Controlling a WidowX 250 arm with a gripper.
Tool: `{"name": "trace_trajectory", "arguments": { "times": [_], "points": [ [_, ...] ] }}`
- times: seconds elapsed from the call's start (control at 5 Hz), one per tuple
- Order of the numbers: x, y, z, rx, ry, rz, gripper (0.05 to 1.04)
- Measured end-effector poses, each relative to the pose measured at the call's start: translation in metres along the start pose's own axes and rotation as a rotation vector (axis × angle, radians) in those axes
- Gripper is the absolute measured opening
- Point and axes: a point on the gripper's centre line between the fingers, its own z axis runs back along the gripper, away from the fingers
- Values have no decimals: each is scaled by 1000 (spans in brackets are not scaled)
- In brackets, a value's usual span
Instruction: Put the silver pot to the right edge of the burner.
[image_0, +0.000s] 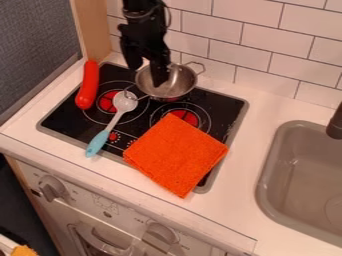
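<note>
Gripper (147, 76) hangs over the L part of the silver pot (177, 86), nr the back edge of the stovetop (230, 107). Jaws stand wide, w/ a gap btwn the 2: 1 reaches down inside the pot, the other is by its L rim. Pot sits at the middle of the back edge, not at the R edge; 1 loop handle points to the back, the other toward the spoon (125, 101).

Spoon lies on the L half, bowl on a burner ring, blue handle out over the front edge. Red sausage-shaped toy (88, 85) lies along the L edge, nr the back L corner. Folded orange cloth (175, 155) covers part of the front R, past the front edge. Sink (272, 172) is set in the counter (234, 210), R of the stovetop.
</note>
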Motion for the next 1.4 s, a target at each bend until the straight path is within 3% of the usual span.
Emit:
{"name": "trace_trajectory", "arguments": {
  "times": [0.2, 0.6, 0.8, 1.2, 1.4],
  "points": [
    [17, -19, -5, -17, -7, -78, 1001],
    [14, -39, -35, -42, 74, -143, 1001],
    [12, -41, -43, -46, 95, -134, 947],
    [13, -40, -43, -47, 88, -143, 364],
    [17, -41, -33, -45, 52, -161, 198]
  ]
}}
